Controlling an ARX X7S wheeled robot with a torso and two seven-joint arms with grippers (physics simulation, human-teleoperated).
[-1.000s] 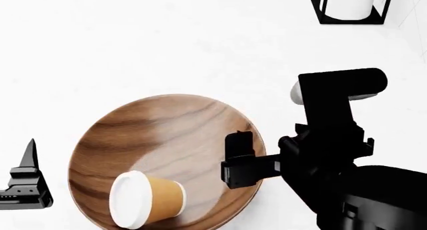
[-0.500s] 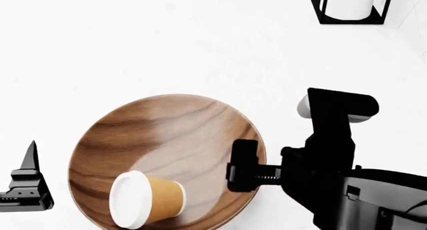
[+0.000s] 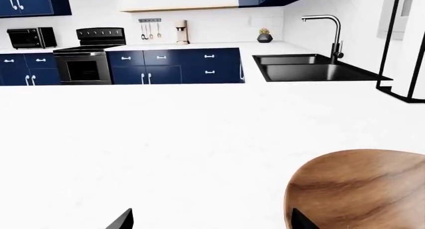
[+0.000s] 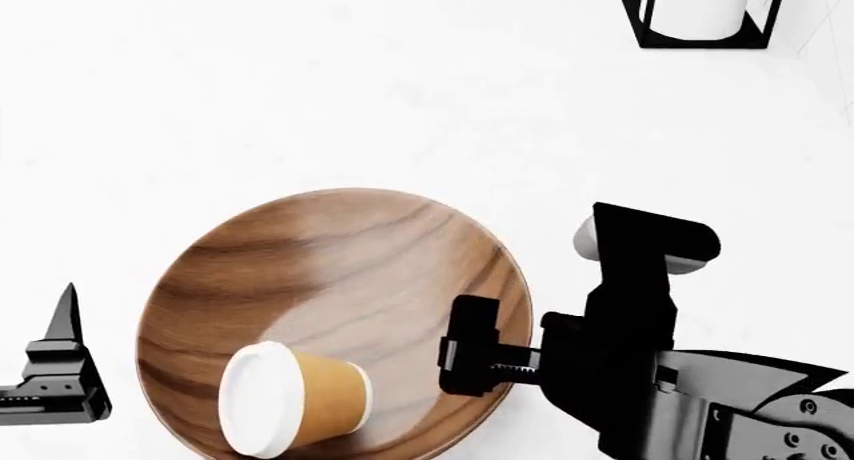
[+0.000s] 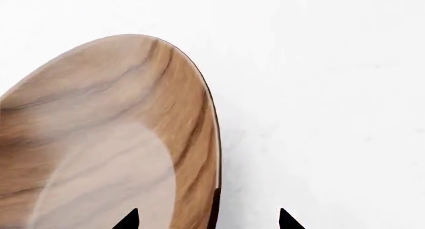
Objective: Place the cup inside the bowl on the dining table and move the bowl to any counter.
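Cup on its side in the bowl, right end effector at the rim

The left end effector (image 4: 54, 375) stands apart from the bowl, on its left; its fingers are spread. The cup (image 4: 294, 398), tan-brown with a white lid, lies on its side in the near part of the dark wooden bowl (image 4: 334, 270), on the white dining table. Its long axis runs left to right, lid pointing left. The right end effector (image 5: 207, 216) straddles the bowl's right rim, right of the cup, fingers apart.

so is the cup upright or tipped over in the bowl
Tipped over: the cup lies on its side inside the bowl, white lid facing sideways.
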